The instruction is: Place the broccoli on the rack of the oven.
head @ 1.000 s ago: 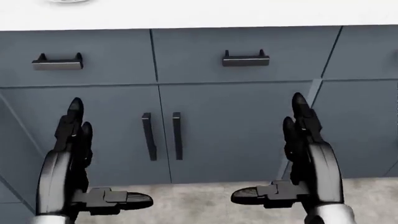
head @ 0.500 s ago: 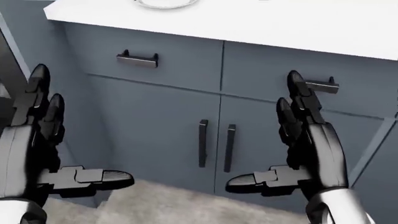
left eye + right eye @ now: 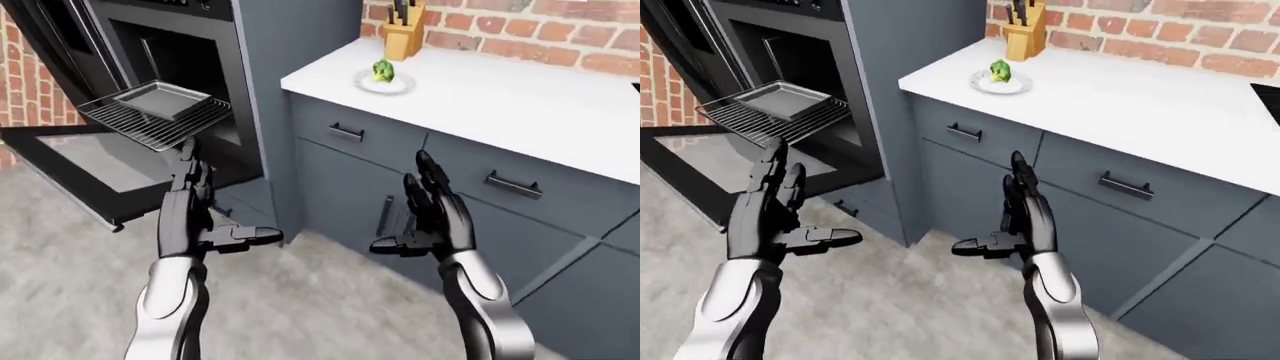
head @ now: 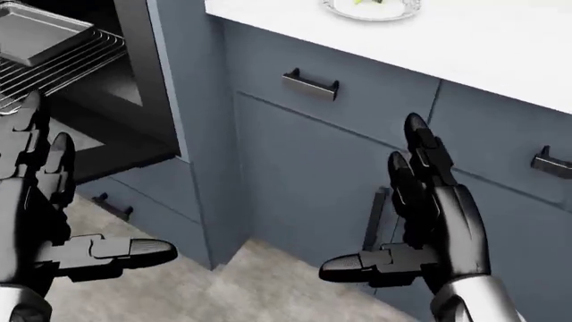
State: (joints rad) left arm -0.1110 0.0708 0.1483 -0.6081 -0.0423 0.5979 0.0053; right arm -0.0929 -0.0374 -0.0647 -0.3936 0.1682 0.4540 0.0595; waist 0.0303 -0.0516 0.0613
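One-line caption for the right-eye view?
Both hands open and empty; broccoli waits on a counter plate, oven rack pulled out.

A kitchen: wall oven (image 3: 150,67), counter (image 3: 1160,112), brick backsplash (image 3: 1200,30), knife block (image 3: 1024,34).

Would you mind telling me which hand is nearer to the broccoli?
Right. The right hand hangs below the broccoli, open; the left hand is farther left, under the oven rack.

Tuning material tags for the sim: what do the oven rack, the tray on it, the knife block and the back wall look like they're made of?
Oven rack: thin metal wire, grey, see-through grid. Tray: sheet metal, matte grey, raised rim. Knife block: wood probably, flat tan, dark handles sticking out. Back wall: red brick with pale mortar lines, though it may be only a texture.
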